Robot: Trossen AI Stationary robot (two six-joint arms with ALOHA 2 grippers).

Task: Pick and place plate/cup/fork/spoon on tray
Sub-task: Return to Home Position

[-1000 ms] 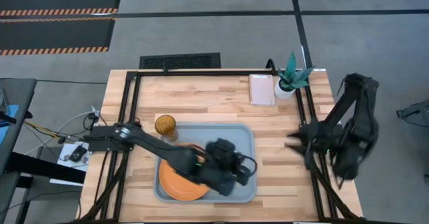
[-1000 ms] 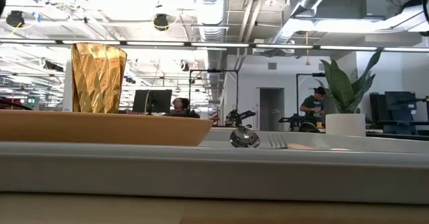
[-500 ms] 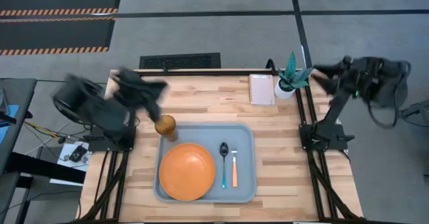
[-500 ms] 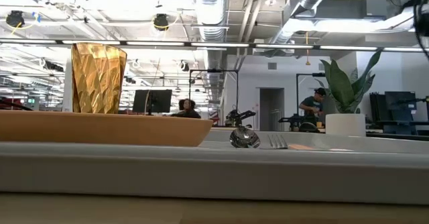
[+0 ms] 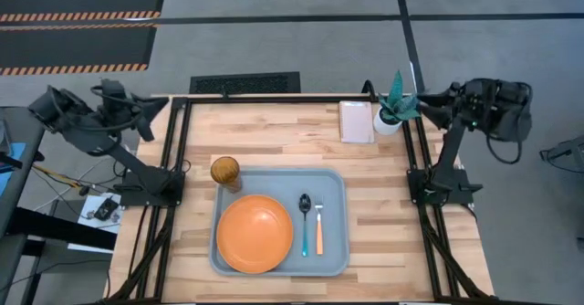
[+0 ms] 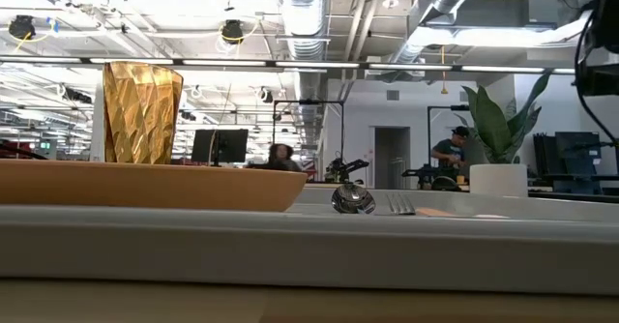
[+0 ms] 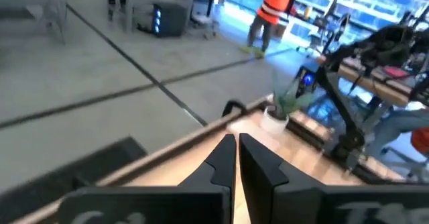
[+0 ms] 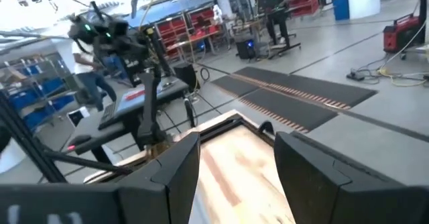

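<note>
No lettering, label, brand, number or sign can be read in any view, neither on the large light grey-blue rectangular tray (image 5: 279, 221) nor on the round flat orange plate (image 5: 254, 233) lying in it.

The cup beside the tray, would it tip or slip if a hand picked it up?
The cup stands upright, taller than wide, so a sideways nudge could probably tip it. Its ridged sides likely help grip. It looks like thin, see-through plastic, so probably light.
</note>
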